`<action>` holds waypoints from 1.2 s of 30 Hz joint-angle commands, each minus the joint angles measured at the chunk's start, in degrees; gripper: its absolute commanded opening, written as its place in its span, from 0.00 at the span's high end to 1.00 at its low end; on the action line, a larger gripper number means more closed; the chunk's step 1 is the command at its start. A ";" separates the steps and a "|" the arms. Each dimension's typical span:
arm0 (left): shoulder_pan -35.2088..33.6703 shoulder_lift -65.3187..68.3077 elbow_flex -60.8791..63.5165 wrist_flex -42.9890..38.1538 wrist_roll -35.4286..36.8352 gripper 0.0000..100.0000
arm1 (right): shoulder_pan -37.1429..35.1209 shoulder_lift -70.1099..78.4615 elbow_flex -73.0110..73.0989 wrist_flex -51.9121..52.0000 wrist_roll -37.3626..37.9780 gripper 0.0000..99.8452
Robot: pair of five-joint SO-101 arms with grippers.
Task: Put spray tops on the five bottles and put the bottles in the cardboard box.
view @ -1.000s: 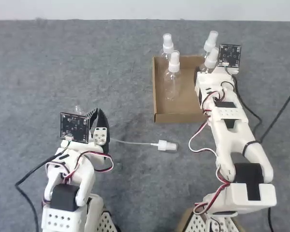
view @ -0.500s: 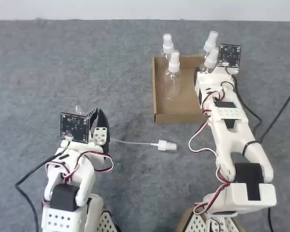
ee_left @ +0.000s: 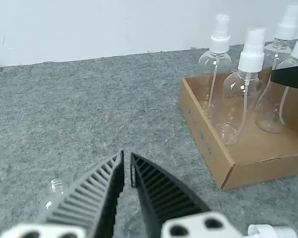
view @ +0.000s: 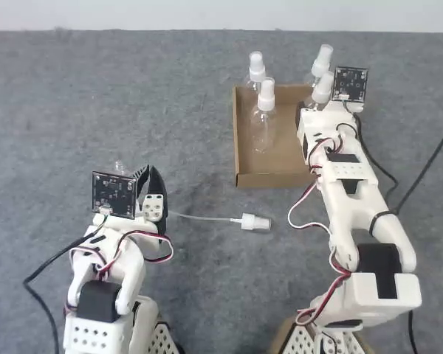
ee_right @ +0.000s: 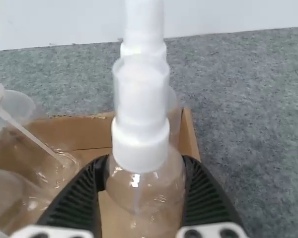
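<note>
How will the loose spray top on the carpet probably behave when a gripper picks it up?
The spray top looks small and plastic, so it is probably light. Its thin tube will likely flex and dangle. Lying on its side, it may roll if nudged, though the carpet should slow it.
</note>
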 commanded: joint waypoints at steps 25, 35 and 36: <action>-0.35 -0.79 -0.48 -1.76 0.44 0.99 | 0.13 -0.57 -3.08 -0.84 0.09 0.99; -0.35 -0.79 -0.40 -1.76 0.44 0.99 | 0.13 -0.57 -3.08 -0.84 0.09 0.99; -0.35 -0.79 -0.40 -1.76 0.44 0.99 | 0.13 -0.57 -3.08 -0.84 0.09 0.97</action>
